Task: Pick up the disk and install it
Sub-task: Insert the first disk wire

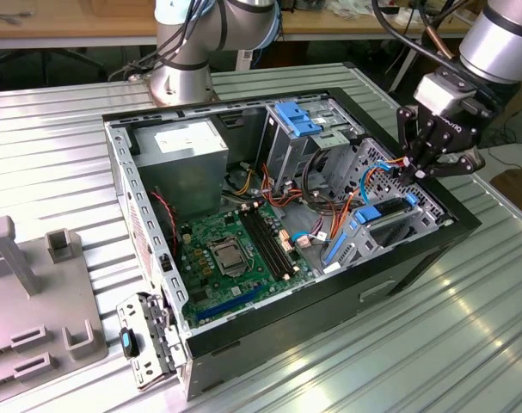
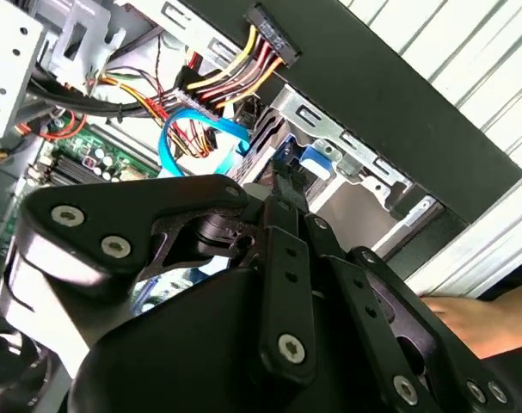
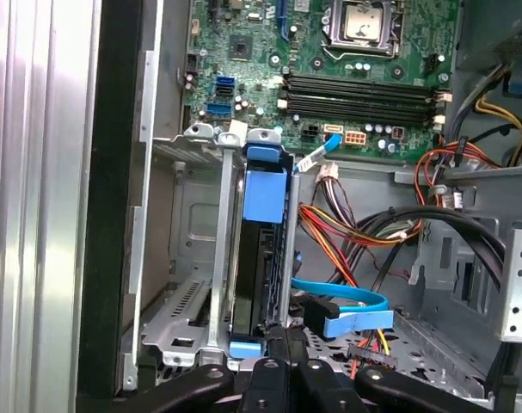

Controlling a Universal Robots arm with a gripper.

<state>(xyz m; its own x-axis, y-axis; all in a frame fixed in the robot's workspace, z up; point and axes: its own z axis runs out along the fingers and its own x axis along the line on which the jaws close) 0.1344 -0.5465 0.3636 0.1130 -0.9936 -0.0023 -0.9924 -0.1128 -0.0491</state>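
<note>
The disk (image 3: 259,267) stands on edge in the drive cage (image 3: 179,314) at the front corner of the open computer case (image 1: 467,215), its bright blue carrier (image 3: 266,191) showing at the end nearest the motherboard. In the exterior view its blue carrier (image 1: 369,212) sits in the cage on that view's right. My gripper (image 3: 286,346) is at the disk's other end, fingers together and touching or just off the carrier's edge. In the exterior view the gripper (image 1: 413,170) hangs low over the cage. The second wrist view looks past the gripper (image 2: 284,185) to the blue carrier (image 2: 317,155).
A blue data cable (image 3: 351,308) and bundled power wires (image 3: 346,232) lie right beside the cage. The motherboard (image 1: 235,249), power supply (image 1: 187,146) and upper drive bay (image 1: 308,120) fill the case. A person's hand (image 2: 493,314) rests on the ribbed metal table (image 1: 346,344) outside the case.
</note>
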